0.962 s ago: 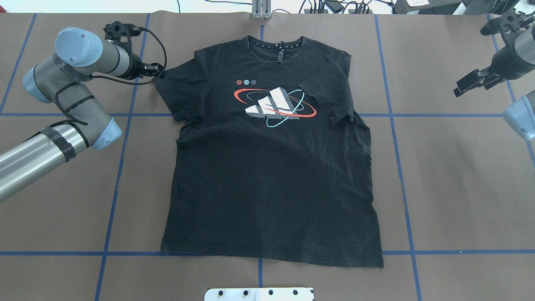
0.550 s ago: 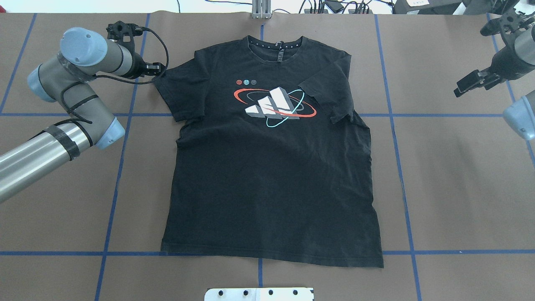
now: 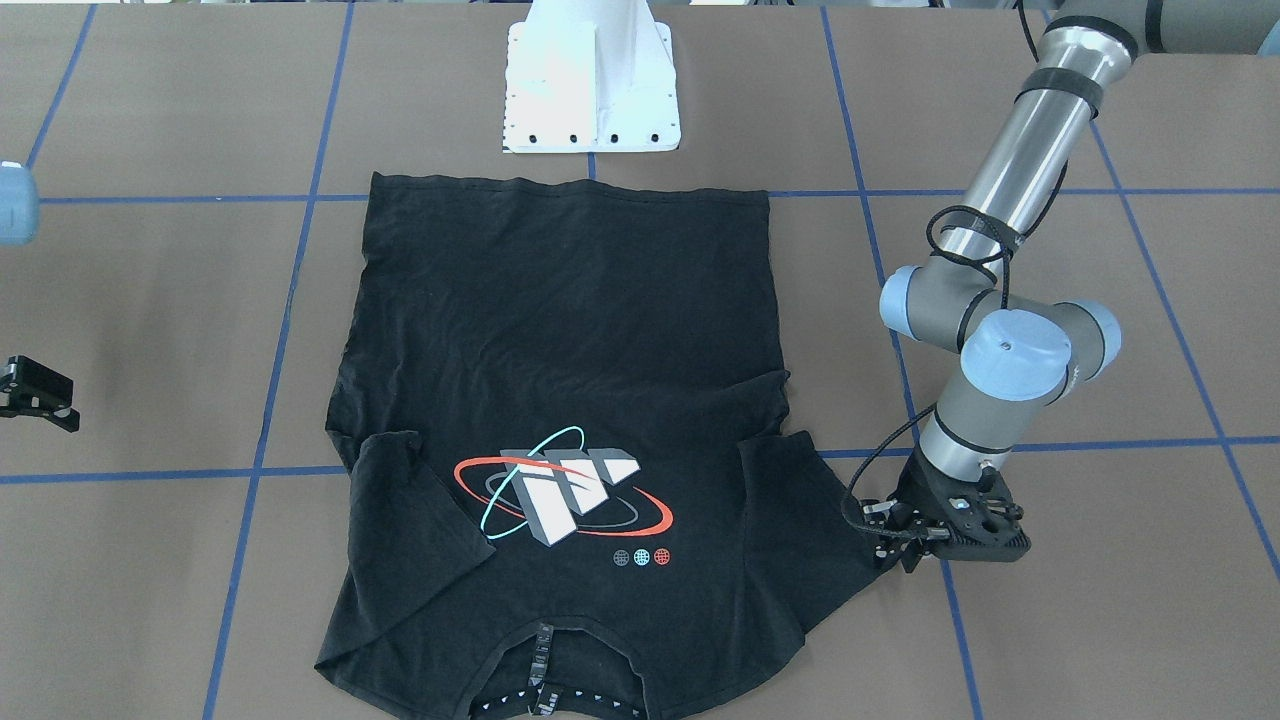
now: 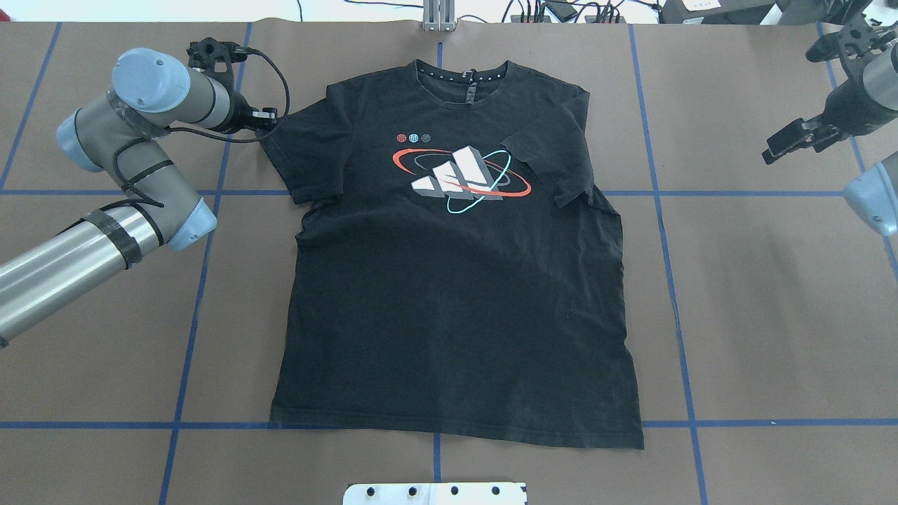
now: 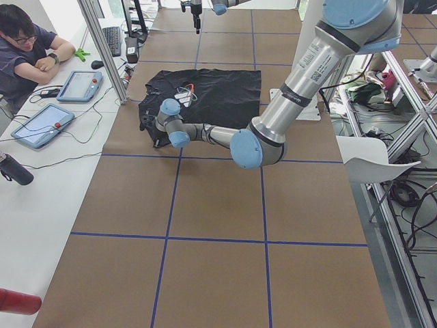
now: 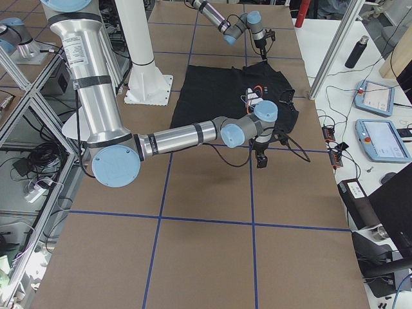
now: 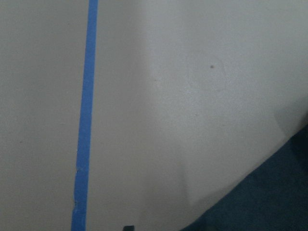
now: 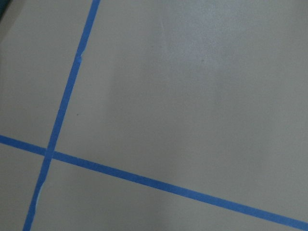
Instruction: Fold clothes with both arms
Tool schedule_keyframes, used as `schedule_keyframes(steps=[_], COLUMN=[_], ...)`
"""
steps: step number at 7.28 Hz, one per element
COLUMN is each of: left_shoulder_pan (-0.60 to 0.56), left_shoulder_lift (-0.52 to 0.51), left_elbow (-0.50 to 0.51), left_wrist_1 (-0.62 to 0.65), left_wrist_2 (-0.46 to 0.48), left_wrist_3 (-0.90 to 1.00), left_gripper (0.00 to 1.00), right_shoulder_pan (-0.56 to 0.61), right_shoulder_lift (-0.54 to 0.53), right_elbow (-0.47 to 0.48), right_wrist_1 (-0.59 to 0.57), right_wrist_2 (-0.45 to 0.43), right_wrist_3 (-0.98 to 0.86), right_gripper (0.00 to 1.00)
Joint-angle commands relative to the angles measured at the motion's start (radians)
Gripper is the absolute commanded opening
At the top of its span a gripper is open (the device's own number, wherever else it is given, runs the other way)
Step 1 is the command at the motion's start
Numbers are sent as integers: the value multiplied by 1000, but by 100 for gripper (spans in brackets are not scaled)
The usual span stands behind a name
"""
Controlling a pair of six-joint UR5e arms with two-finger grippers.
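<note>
Overhead exterior view: a brown table (image 4: 758, 294) gridded with blue tape (image 4: 189, 294), with cables and gear along its upper edge. The black T-shirt (image 4: 456, 301) lies flat at centre, print up, collar toward the top of the frame. Its left-of-frame sleeve is spread out and the right-of-frame one is folded in over the chest.

The left arm (image 4: 63, 259) enters from the lower left, bends at the elbow and points its wrist at the spread sleeve. The left fingers (image 3: 908, 556) sit at that sleeve's edge; whether they are apart or together I cannot tell. The right arm (image 4: 870, 77) hangs at the upper right, well apart from the shirt, and the state of the right fingers (image 4: 782, 146) is equally unclear.

The front-facing and right side views show the white pedestal base (image 3: 592, 80) in full. Only the left side view shows a seated person (image 5: 27, 48) with tablets (image 5: 78, 85) on a side table. The left wrist view catches dark cloth in its lower right corner, while the right wrist view shows table, tape and a bit of dark cloth in its upper left corner.
</note>
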Motion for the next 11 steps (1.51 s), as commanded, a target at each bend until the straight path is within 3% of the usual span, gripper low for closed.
schedule_keyframes(steps=[1, 6, 7, 8, 9, 11], left_shoulder_pan=[1, 3, 3, 3, 3, 1], left_shoulder_lift=[5, 15, 15, 15, 15, 15], left_elbow=[-4, -9, -9, -9, -12, -38], left_wrist_1=[-9, -9, -9, -11, -11, 0], left_wrist_2=[-1, -1, -1, -1, -1, -10], left_wrist_3=[0, 2, 2, 0, 0, -3], left_gripper=[39, 38, 34, 23, 0, 0], right_shoulder_pan=[0, 0, 0, 0, 0, 0], right_shoulder_lift=[0, 0, 0, 0, 0, 3], right_elbow=[-3, -3, -3, -3, -3, -3], right_wrist_1=[0, 0, 0, 0, 0, 0], right_wrist_2=[0, 0, 0, 0, 0, 0], right_wrist_3=[0, 3, 3, 3, 4, 7], right_gripper=[100, 100, 100, 100, 100, 100])
